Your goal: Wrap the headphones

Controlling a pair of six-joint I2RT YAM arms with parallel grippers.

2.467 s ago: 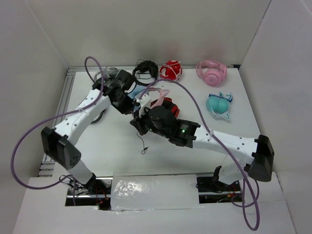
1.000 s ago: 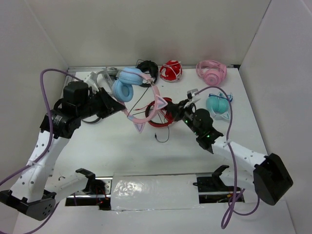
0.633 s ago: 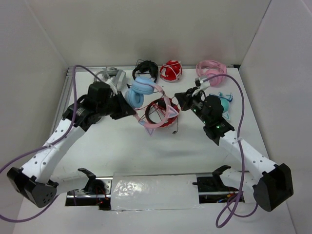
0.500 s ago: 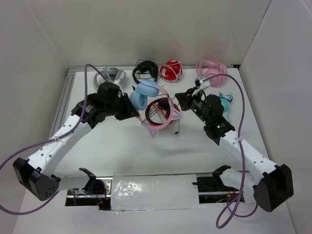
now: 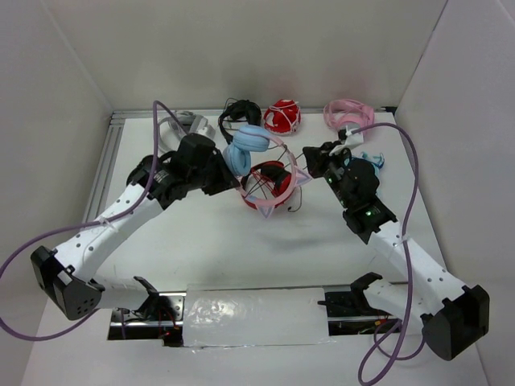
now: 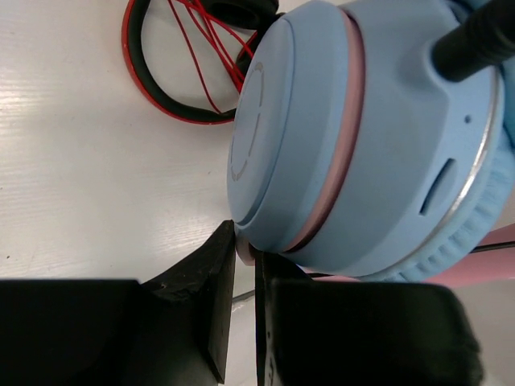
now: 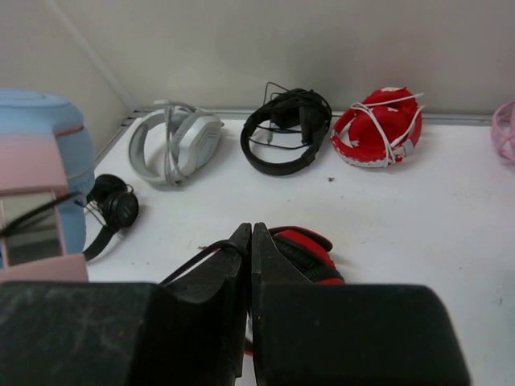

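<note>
The headphones (image 5: 251, 146), with light blue earcups and a pink cat-ear headband (image 5: 299, 178), hang above the table's middle. My left gripper (image 5: 232, 178) is shut on the pink edge under one blue earcup (image 6: 354, 137); in the left wrist view the gripper (image 6: 245, 261) pinches that pink part. My right gripper (image 5: 311, 157) is just right of the headband, shut on the thin dark cable (image 7: 211, 251), which loops over one finger of the gripper (image 7: 251, 240) in the right wrist view. A blue earcup (image 7: 40, 153) shows at that view's left edge.
Red-and-black headphones (image 5: 269, 186) lie on the table under the held pair. Along the back are grey (image 5: 183, 125), black (image 5: 241, 113), red-and-white (image 5: 282, 117) and all-pink (image 5: 348, 114) headphones. Teal headphones (image 5: 372, 161) sit behind my right arm. Walls enclose the table.
My left arm has carried the headphones slightly rightward, over the red pair. My right gripper has shifted back and right, keeping hold of the cable.
</note>
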